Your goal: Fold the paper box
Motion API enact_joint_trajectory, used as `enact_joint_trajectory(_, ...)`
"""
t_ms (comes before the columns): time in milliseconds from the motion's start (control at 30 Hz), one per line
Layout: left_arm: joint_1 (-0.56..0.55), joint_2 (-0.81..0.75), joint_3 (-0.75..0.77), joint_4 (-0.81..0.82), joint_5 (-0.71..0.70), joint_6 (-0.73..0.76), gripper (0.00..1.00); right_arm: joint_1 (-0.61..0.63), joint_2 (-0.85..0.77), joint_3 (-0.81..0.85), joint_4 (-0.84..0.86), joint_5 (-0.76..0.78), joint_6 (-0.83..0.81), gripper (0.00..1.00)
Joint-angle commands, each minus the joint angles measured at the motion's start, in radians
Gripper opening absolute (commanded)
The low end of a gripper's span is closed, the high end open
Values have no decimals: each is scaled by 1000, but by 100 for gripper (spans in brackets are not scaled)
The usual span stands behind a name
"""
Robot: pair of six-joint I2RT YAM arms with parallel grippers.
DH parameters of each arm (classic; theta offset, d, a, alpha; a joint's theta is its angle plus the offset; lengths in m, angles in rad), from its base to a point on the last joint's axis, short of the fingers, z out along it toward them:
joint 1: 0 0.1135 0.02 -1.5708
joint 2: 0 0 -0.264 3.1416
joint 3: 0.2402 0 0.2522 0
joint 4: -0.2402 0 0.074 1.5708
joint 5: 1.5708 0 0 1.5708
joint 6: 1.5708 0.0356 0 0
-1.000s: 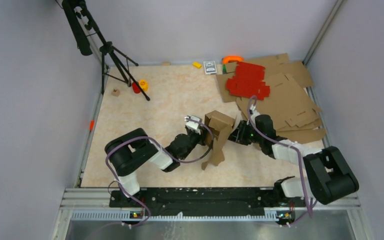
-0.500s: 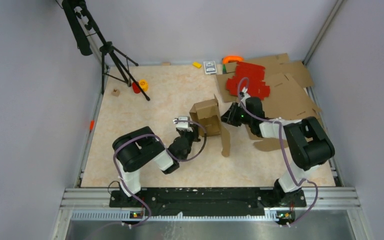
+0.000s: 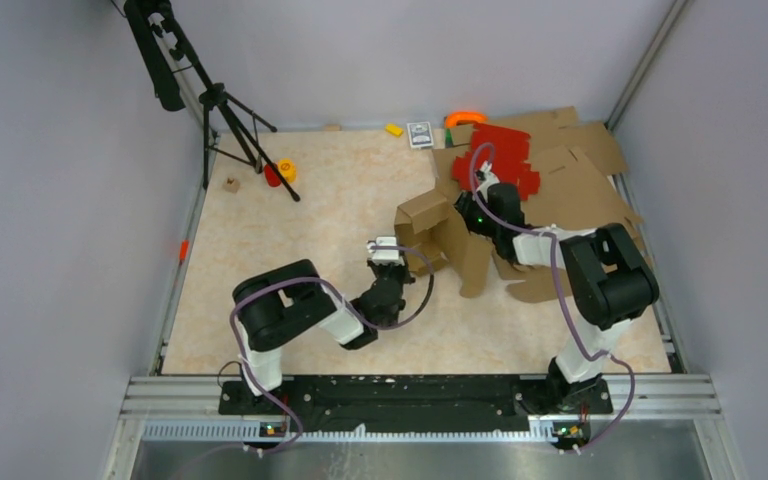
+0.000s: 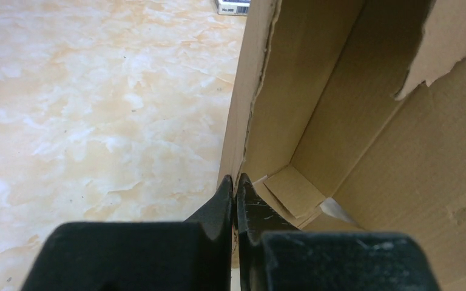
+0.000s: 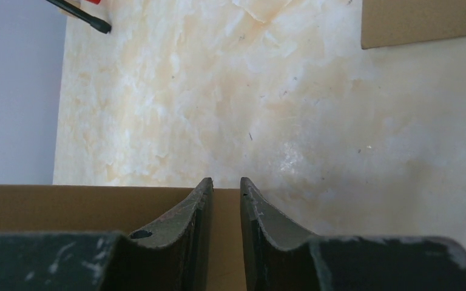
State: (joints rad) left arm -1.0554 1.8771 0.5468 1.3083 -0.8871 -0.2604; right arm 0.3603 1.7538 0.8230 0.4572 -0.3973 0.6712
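The paper box (image 3: 432,222), plain brown corrugated cardboard, stands partly formed at mid-table with a long flap (image 3: 474,262) hanging toward the front. My left gripper (image 3: 397,243) is at its left side. In the left wrist view the gripper (image 4: 236,185) is shut on the edge of an upright box wall (image 4: 340,91), with the open inside to the right. My right gripper (image 3: 459,220) is at the box's right side. In the right wrist view its jaws (image 5: 226,185) stand a narrow gap apart over a flat cardboard panel (image 5: 67,206).
Red cardboard sheets (image 3: 500,160) lie on large flat brown sheets (image 3: 580,190) at the back right; one sheet's edge shows in the right wrist view (image 5: 425,21). A tripod (image 3: 230,110) stands at the back left. Small items lie along the back edge, including a card deck (image 3: 420,135).
The box has moved toward the back right and its flap has swung with it. My left gripper followed, still holding the wall. My right arm has drawn back toward the cardboard pile.
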Motion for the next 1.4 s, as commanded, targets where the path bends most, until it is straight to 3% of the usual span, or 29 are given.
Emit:
enact_joint_trajectory(0,-35,16,78,3,-18,18,0,29,-5,-43,18,-37,-44,23)
enact_joint_trajectory(300,-37,64,65,32,-7,9,0,-39,-25,-89,22,-77,-95,26)
enact_joint_trajectory(533,-54,83,59,115,-35,113,0,-46,-106,-106,-44,-64,-138,31)
enact_joint_trajectory(1000,-78,107,69,165,-70,187,0,-115,-414,-205,-168,-6,-150,47)
enact_joint_trajectory(1367,-80,115,68,180,-60,201,0,-142,-661,-185,-283,-37,-183,74)
